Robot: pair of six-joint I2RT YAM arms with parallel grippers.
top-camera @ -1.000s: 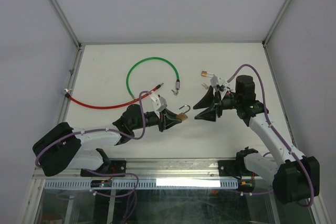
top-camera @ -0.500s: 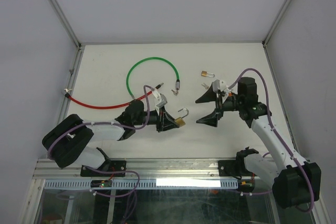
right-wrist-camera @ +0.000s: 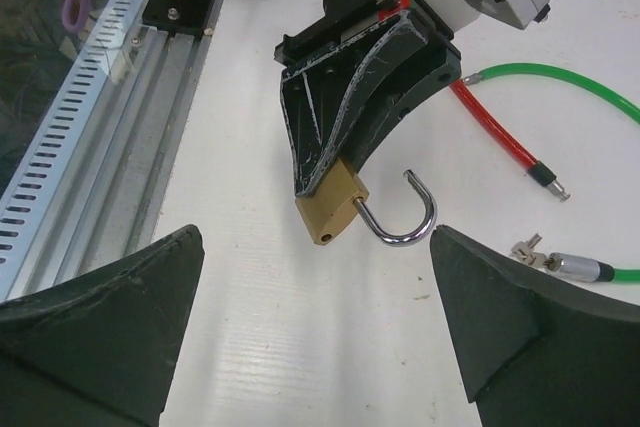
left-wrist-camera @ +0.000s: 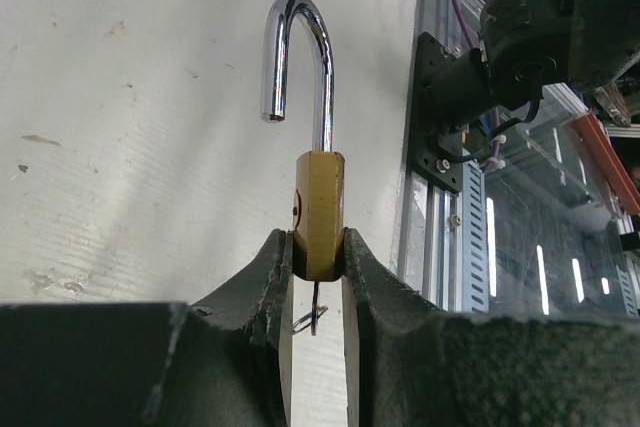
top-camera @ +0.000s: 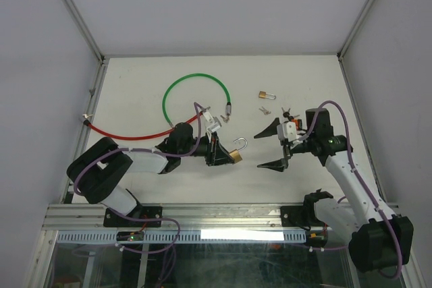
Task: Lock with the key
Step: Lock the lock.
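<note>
My left gripper [top-camera: 226, 153] is shut on a brass padlock [top-camera: 235, 156] and holds it by the body, its steel shackle [left-wrist-camera: 300, 57] swung open. In the left wrist view the padlock [left-wrist-camera: 318, 209] is pinched between both fingers, with a thin wire ring [left-wrist-camera: 312, 319] showing under it. My right gripper [top-camera: 270, 147] is open and empty, just right of the padlock and facing it. In the right wrist view the padlock [right-wrist-camera: 330, 209] lies between my wide-apart right fingertips [right-wrist-camera: 470, 287], a little beyond them.
A second small padlock [top-camera: 264, 94] and loose keys [top-camera: 264, 108] lie behind the right gripper. A green cable [top-camera: 192, 79] loops at the back left; a red cable [top-camera: 128, 135] runs left. More keys [top-camera: 223, 118] lie by the green cable's end.
My left gripper has turned and moved lower with the padlock. My right gripper has drawn back to the right and nearer the front, and opened wider.
</note>
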